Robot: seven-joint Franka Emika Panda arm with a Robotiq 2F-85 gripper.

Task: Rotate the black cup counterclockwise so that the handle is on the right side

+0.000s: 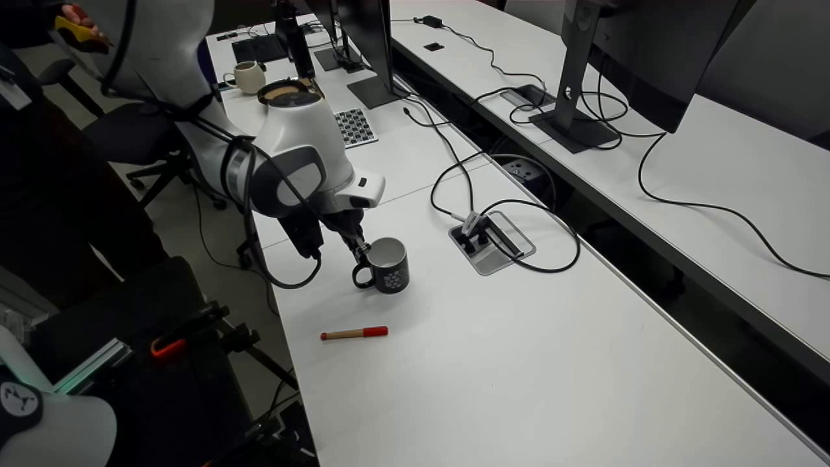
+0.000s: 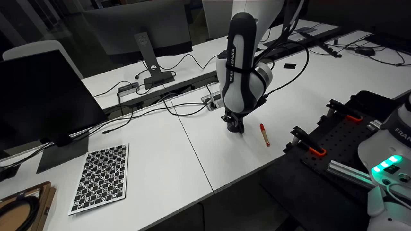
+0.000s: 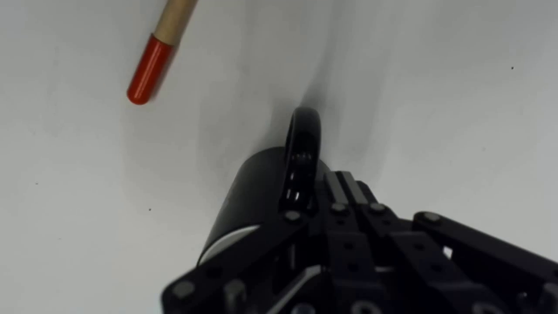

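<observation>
I think the turn is not done. In the wrist view, the handle (image 3: 304, 152) of the black cup (image 3: 253, 196) points up to about 12 o'clock. In an exterior view the cup stands upright on the white surface (image 1: 506, 363), with its handle out toward about 9 o'clock. The fingers (image 3: 335, 187) are down by the cup. They are pressed together, with just a thin dark line between them, and they hold nothing. In the wrist view they sit just beside the handle, at about 4 o'clock from it, but I can't tell if they touch it. So getting next to the handle looks done, and the push looks like the part that is left. My guess is that the handle must go toward 9 o'clock in the wrist view, which is the counterclockwise way. How far, I can't be sure, because the task does not say whose right side it means. The red-ended stick (image 3: 160, 54) lies at about 10 o'clock from the handle, apart from the cup, so a big push might bump it. After that, the fingers would need to back away and leave the cup standing.
</observation>
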